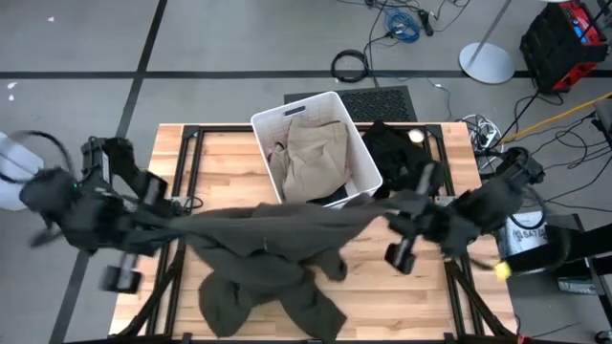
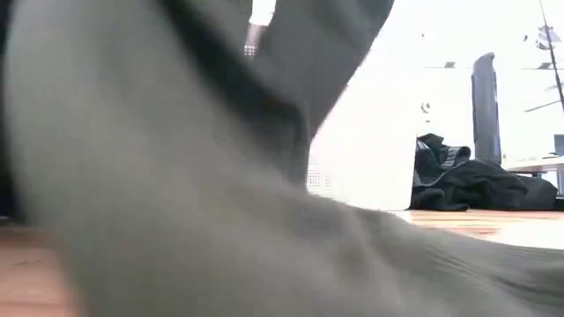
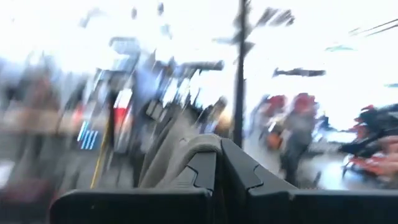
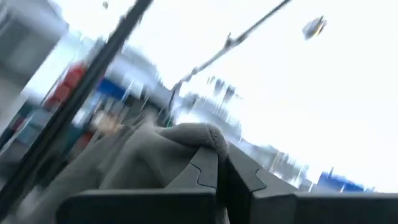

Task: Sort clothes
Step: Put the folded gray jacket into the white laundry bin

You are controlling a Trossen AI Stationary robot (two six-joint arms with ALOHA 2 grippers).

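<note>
We observe the large olive garment [image 1: 277, 239], soft and creased, stretched across the wooden slatted tabletop [image 1: 229, 153]. The left claw [image 1: 177, 222] pinches its 9 o'clock end; the right claw [image 1: 392, 212] clamps the 3 o'clock end. Tan cloth [image 1: 316, 153] fills the rectangular white bin [image 1: 368, 167] at 12 o'clock; black clothing [image 1: 392, 153] lies beside it.

bright backlight glare, heavy wrist-view motion blur

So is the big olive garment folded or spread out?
Spread out: the olive garment is stretched between the left gripper and right gripper, its lower part bunched on the table.
</note>
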